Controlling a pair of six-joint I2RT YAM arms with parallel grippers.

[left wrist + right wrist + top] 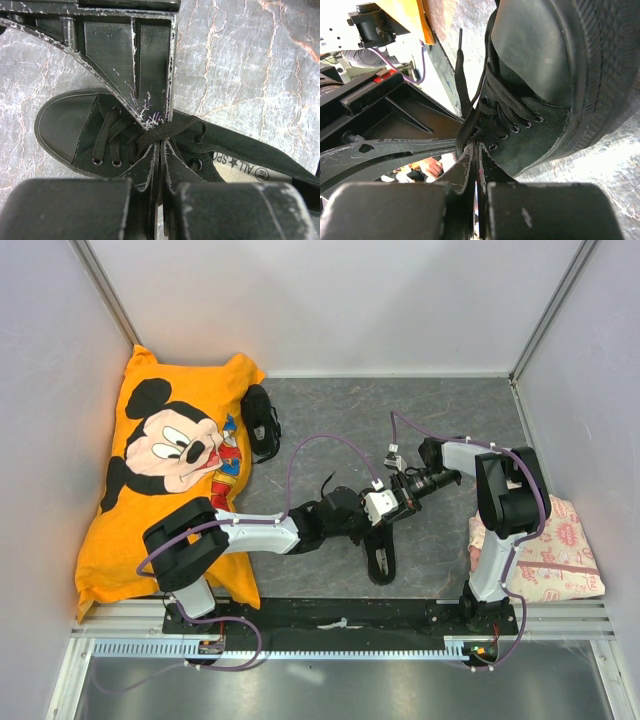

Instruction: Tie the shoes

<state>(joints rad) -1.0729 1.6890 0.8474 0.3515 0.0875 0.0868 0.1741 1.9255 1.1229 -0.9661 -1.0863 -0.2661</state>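
Observation:
One black shoe (382, 560) lies mid-table between the two arms; in the left wrist view its toe cap (62, 125) points left and the pale printed insole (240, 167) shows. My left gripper (160, 144) is shut over the eyelets, with a black lace (165, 131) running across its tips. My right gripper (476, 146) is shut on a flat lace strand (465, 125) that comes down from the shoe (545, 75). From above, both grippers, left (358, 530) and right (378, 525), meet at the shoe. A second black shoe (262, 422) lies by the pillow.
An orange Mickey Mouse pillow (170, 470) fills the left side. A pink patterned cloth (555, 545) lies at the right behind the right arm's base. White walls (330, 300) enclose the grey table (330, 405) on three sides.

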